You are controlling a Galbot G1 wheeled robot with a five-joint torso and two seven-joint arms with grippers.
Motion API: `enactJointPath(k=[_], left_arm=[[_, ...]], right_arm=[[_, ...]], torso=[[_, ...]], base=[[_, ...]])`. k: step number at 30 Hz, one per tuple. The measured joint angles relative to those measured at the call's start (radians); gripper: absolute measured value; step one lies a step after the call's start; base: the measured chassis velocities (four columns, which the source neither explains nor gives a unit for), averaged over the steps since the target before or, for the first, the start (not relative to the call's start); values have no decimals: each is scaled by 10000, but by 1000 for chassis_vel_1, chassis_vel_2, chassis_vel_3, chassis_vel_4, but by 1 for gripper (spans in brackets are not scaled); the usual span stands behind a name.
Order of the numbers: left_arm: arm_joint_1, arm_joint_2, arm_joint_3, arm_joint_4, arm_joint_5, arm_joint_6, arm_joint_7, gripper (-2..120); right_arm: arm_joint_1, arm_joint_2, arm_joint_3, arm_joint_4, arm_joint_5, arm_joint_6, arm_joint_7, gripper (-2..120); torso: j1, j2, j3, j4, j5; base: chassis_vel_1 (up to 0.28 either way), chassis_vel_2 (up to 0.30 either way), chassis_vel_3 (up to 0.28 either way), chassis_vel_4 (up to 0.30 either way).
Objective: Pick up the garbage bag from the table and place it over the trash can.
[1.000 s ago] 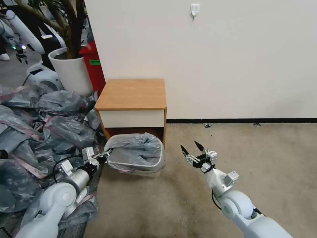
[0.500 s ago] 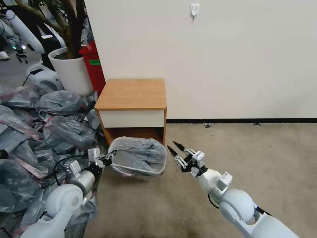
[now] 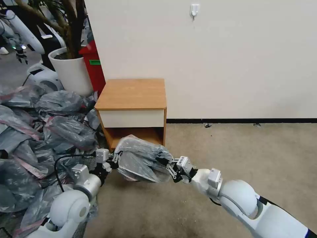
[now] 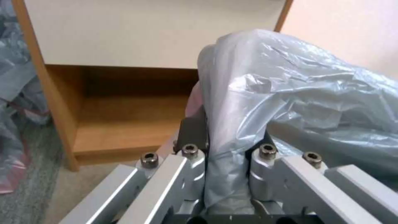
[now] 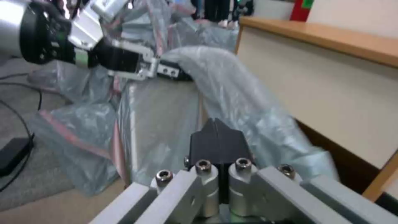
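Since a second ago my right gripper (image 3: 165,164) has closed in from the open carpet, fingers now pressed together over the garbage bag (image 3: 142,158). My left gripper (image 3: 116,158) pinches its other side, before the table (image 3: 132,94).

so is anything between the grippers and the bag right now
Nothing visible. The left gripper is shut on the left edge of the garbage bag, with film pinched between its fingers, and the right gripper is shut with its fingers over the right edge. The table stands behind the bag, not between.
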Motion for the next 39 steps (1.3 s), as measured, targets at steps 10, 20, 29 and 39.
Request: enactJointPath(k=[10,20,29,39], left_arm=[[391,-279,34,-237,645,-298,159,9],[318,-510,296,-68,1839,-523,214,9],[229,-533,422,-10,2279,-578,217,9],[141,-522,563,30,2353,-588,193,9]], right_arm=[[657,-31,-678,6,-50,-1559,477,0],[1720,-258,-1539,272,-123,-3807,806,0],[2944,38,-2337,566,-114,-5626,818,0],[4252,515,-3609,-703,-242,-6125,819,0]], torso=[[-1,0,0,-1,-1],[0,0,0,-2,-1],[0,0,0,-1,-2],[0,0,0,0,-1]], base=[[0,0,0,0],[0,0,0,0],[0,0,0,0],[0,0,0,0]])
